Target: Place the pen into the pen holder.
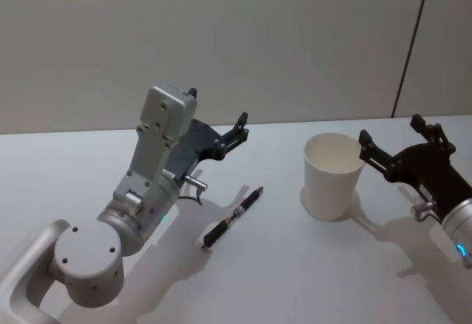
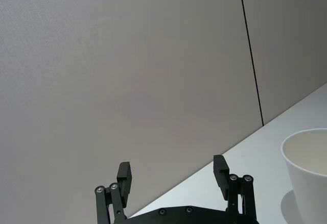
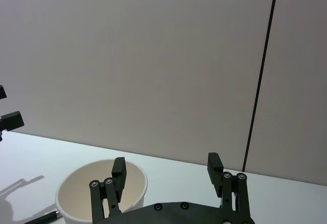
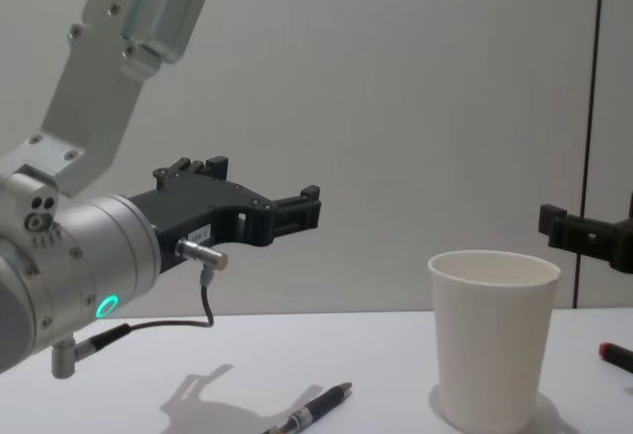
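Note:
The pen (image 1: 232,218), dark with a reddish tip, lies flat on the white table between my two arms; it is also low in the chest view (image 4: 312,412). To its right stands the pen holder (image 1: 332,175), a white paper cup, upright and empty (image 4: 492,340). My left gripper (image 1: 218,110) hangs in the air behind and left of the pen, open with nothing between its fingers (image 2: 124,175). My right gripper (image 1: 391,130) hovers just right of the cup, also open and empty, its fingers (image 3: 213,164) above the cup's rim (image 3: 102,193).
The white table (image 1: 295,280) runs back to a plain grey wall. A small red-tipped object (image 4: 613,355) lies on the table at the far right, beyond the cup. The left arm's grey elbow (image 1: 88,257) sits at the near left.

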Action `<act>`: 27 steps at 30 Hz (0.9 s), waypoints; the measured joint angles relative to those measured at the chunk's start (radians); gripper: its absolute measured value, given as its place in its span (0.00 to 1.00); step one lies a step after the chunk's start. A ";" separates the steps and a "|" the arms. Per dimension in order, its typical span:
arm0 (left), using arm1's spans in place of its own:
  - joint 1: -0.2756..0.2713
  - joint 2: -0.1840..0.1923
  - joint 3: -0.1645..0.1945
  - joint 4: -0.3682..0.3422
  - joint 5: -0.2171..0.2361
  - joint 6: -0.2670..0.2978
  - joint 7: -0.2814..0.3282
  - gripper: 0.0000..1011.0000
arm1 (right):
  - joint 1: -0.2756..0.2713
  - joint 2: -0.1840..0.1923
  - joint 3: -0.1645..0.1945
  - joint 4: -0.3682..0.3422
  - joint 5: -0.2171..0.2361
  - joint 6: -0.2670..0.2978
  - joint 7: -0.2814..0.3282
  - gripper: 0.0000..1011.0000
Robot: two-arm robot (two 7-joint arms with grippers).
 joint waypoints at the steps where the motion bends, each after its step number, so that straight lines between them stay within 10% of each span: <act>1: 0.000 0.000 0.000 0.000 0.000 0.000 0.000 0.99 | 0.000 0.000 0.000 0.000 0.000 0.000 0.000 0.99; 27: 0.000 0.000 0.000 0.000 0.000 0.000 0.000 0.99 | 0.000 0.000 0.000 0.000 0.000 0.000 0.000 0.99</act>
